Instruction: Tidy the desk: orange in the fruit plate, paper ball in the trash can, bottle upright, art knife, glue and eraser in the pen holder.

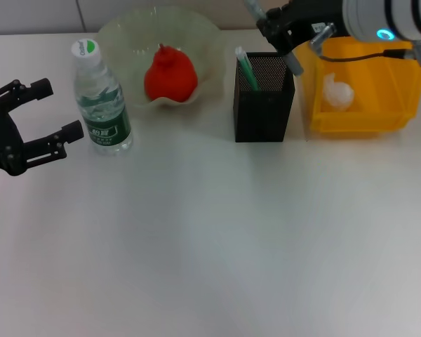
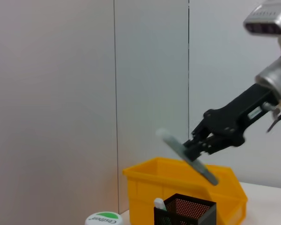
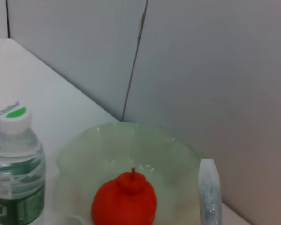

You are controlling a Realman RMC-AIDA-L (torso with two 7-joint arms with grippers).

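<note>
My right gripper [image 1: 268, 27] hangs above the black mesh pen holder [image 1: 263, 100], shut on the slim grey art knife [image 2: 188, 157], which tilts over the holder. A green and white stick [image 1: 246, 67], seemingly the glue, stands inside the holder. The orange [image 1: 170, 76] lies in the pale green fruit plate [image 1: 210, 42]. In the yellow trash can [image 1: 358, 116] rests the white paper ball [image 1: 337, 93]. The bottle [image 1: 102, 98] stands upright, and my left gripper [image 1: 59, 109] is open just to its left. The eraser is out of view.
The plate, pen holder and trash can line the table's far side near the wall. The pen holder [image 2: 185, 211] stands just left of the trash can [image 2: 140, 185]. The near half of the white table holds nothing else.
</note>
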